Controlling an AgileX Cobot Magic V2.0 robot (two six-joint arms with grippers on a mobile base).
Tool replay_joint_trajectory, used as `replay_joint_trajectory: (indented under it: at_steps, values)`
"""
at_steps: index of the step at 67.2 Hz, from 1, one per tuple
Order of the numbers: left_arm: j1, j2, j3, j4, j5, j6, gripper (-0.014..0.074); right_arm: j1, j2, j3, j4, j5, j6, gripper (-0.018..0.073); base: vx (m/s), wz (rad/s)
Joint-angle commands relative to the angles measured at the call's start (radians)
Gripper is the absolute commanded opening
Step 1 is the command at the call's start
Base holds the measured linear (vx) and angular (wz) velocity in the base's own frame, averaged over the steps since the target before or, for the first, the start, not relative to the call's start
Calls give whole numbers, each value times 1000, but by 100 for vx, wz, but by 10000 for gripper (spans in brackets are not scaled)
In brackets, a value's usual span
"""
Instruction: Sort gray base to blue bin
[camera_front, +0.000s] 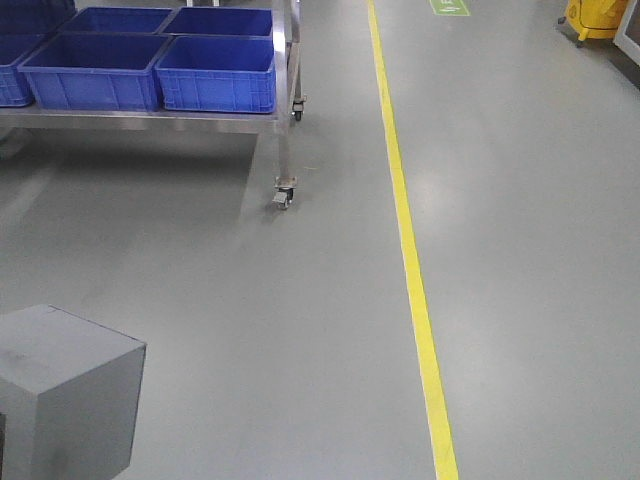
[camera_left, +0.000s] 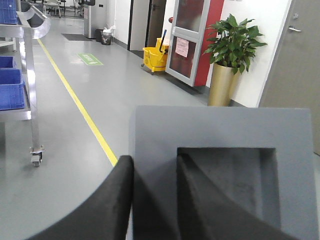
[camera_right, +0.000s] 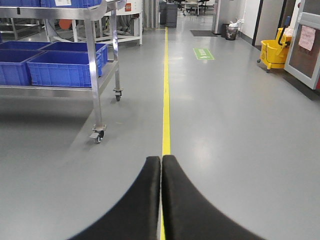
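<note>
The gray base (camera_left: 220, 135) fills the lower part of the left wrist view, its square recess facing the camera. My left gripper (camera_left: 155, 164) is shut on its left wall, one finger (camera_left: 112, 200) outside and the other inside the recess. In the front view the gray base (camera_front: 65, 390) hangs low at the left, above the floor; the gripper itself is hidden there. Several blue bins (camera_front: 215, 75) sit on a steel cart (camera_front: 283, 120) at the far left. My right gripper (camera_right: 161, 161) is shut, with nothing between its fingers, pointing along the floor.
A yellow floor line (camera_front: 410, 260) runs away from me to the right of the cart. The cart's caster wheel (camera_front: 283, 195) stands nearest. A yellow mop bucket (camera_left: 156, 59), a potted plant (camera_left: 227, 55) and doors line the right wall.
</note>
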Motion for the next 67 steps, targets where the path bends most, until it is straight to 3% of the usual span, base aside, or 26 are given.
replay_joint_trajectory:
  at_steps: [1,67]
  values:
    - [-5,7,-30,-3,-106,-7,-7,-6,-7,5,-9,-82,-7,-5,35,-7]
    - [-5,7,-30,-3,-106,-7,-7,-6,-7,5,-9,-82,-7,-5,39,-2]
